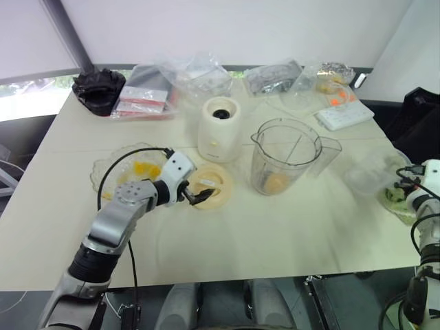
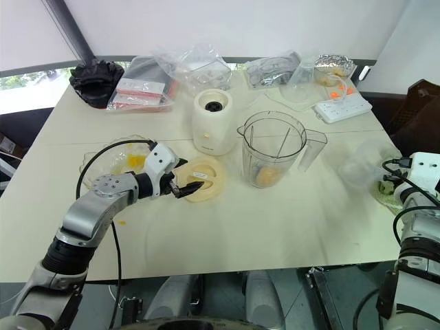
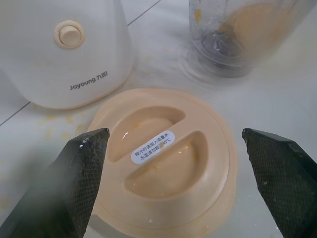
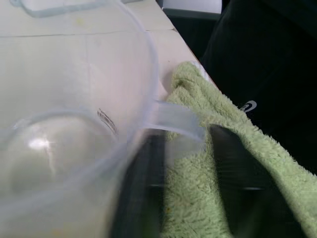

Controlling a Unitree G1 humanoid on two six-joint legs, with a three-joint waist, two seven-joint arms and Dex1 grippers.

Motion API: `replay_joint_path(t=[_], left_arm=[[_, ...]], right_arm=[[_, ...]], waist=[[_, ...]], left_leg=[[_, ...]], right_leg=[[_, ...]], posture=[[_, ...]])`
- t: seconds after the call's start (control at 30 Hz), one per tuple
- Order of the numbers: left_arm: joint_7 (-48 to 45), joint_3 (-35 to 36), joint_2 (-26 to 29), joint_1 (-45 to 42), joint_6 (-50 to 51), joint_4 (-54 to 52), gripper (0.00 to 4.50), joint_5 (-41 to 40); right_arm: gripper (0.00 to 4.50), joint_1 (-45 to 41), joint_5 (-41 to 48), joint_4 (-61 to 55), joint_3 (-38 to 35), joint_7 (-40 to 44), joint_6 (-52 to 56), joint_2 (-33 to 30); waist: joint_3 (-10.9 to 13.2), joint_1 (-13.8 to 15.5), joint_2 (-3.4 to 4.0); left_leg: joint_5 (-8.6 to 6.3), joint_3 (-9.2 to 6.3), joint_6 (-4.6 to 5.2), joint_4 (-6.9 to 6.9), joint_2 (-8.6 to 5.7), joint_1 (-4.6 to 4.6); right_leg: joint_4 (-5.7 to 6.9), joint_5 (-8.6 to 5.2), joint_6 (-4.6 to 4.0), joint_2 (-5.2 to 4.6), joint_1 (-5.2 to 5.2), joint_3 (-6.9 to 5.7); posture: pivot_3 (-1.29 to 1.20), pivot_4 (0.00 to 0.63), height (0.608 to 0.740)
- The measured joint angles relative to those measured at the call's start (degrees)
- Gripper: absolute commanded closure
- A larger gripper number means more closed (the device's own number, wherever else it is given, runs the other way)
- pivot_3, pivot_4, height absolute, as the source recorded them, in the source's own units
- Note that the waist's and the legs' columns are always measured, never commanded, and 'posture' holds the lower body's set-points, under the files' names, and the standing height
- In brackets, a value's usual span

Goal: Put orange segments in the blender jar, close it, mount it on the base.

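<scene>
Right now your table (image 1: 227, 240) carries everything for the job, a pale cream top with bags and clutter along its far edge. Biggest of the task items is the blender jar (image 1: 285, 157), standing upright just right of centre with its handle toward your right and its top uncovered; orange segments (image 1: 277, 183) lie at its bottom. Just to its left, close but apart, sits the base (image 1: 219, 128), upright, dark socket facing up. In front of the base the flat cream lid (image 1: 213, 185) lies on the table. Left of the lid you have the clear wavy-edged bowl (image 1: 110, 172) with more yellow fruit in it.

Your left gripper (image 3: 178, 188) hangs over the lid with its jaws spread wide; you cannot tell from the wrist view whether they touch it.

Your right gripper (image 4: 183, 198) is at the table's right edge, jaws closing on the handle of a clear plastic cup (image 4: 64, 124), beside a green towel (image 4: 233, 163). A white power strip (image 1: 344, 114) lies at the far right.
</scene>
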Motion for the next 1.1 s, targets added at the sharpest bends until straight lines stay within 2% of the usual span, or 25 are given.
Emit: replay_joint_path(t=[0.13, 0.43, 0.83, 1.1], left_arm=[[0.0, 0.0, 0.2, 0.0, 0.0, 0.0, 0.0, 0.0], [0.0, 0.0, 0.2, 0.0, -0.1, 0.0, 0.0, 0.0], [-0.5, 0.7, -2.1, 0.0, -2.9, 0.4, 0.0, -1.4], [-3.7, 1.8, -2.2, 0.2, -5.2, 0.4, 0.0, -3.9]], right_arm=[[4.47, -0.8, 0.2, -0.1, 0.0, 0.0, -0.6, -0.2], [4.47, 0.7, 2.5, -1.3, -1.6, 0.3, -0.7, 1.2], [4.47, 6.0, 6.8, -17.2, -5.1, -6.5, -4.1, 12.0], [4.47, 6.8, 8.1, -25.3, -5.4, -9.1, -3.4, 13.3]], waist=[[0.0, 0.4, -0.03], [0.0, 0.1, -0.04], [0.1, -0.1, 0.03], [0.1, 0.0, 0.08]], left_leg=[[0.0, -0.26, 0.0, -0.01, 0.0, 0.35], [-0.01, -0.23, 0.01, -0.06, 0.03, 0.55], [-0.01, -0.25, 0.01, -0.2, 0.08, 0.69], [-0.01, -0.25, 0.01, -0.29, 0.09, 0.69]], right_leg=[[-0.2, -0.04, 0.01, 0.03, 0.54, -0.18], [-0.21, -0.04, 0.01, 0.02, 0.67, -0.11], [-0.19, -0.04, 0.01, -0.01, 0.65, 0.01], [-0.2, -0.05, 0.01, -0.02, 0.62, 0.02]], posture=[[0.0, 0.15, 0.74], [0.0, 0.15, 0.74], [0.0, 0.15, 0.74], [0.0, 0.15, 0.74]])
